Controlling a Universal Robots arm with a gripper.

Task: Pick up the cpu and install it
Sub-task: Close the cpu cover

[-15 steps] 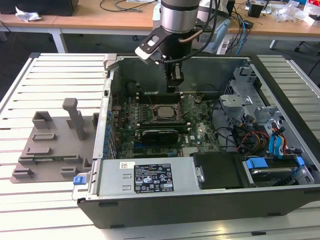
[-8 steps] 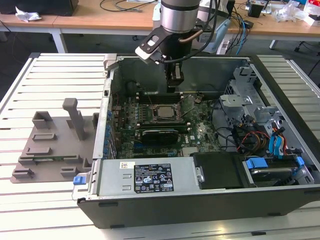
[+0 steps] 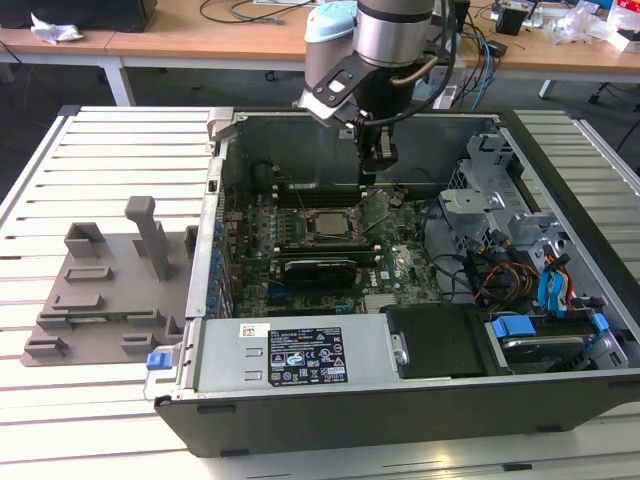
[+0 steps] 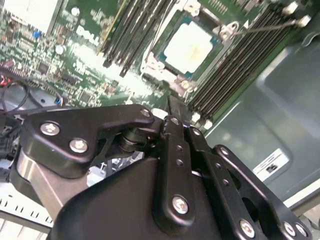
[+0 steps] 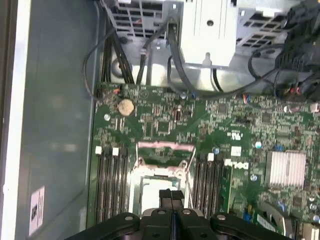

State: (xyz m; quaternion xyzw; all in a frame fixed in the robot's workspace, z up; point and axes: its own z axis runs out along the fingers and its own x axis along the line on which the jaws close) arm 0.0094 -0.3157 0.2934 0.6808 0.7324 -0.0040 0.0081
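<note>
The cpu (image 3: 325,224), a flat silver-grey square, lies in the motherboard socket inside the open computer case (image 3: 300,420). In the second wrist view the cpu (image 4: 187,47) has a pale top with a thin rim, framed by the socket's metal brackets. In the first wrist view the cpu (image 5: 150,190) sits just beyond the fingertips. My gripper (image 3: 378,170) hangs above the board, slightly toward the exterior view's right of the socket. My gripper (image 5: 171,196) has its black fingers pressed together with nothing between them. My gripper (image 4: 172,107) is above the socket's edge.
Memory slots (image 5: 110,185) run along both sides of the socket. A grey plastic tray with upright posts (image 3: 110,290) lies on the slatted table at the exterior view's left. Drive cages and cables (image 3: 520,250) crowd the case's right side. A heatsink (image 5: 286,167) stands on the board.
</note>
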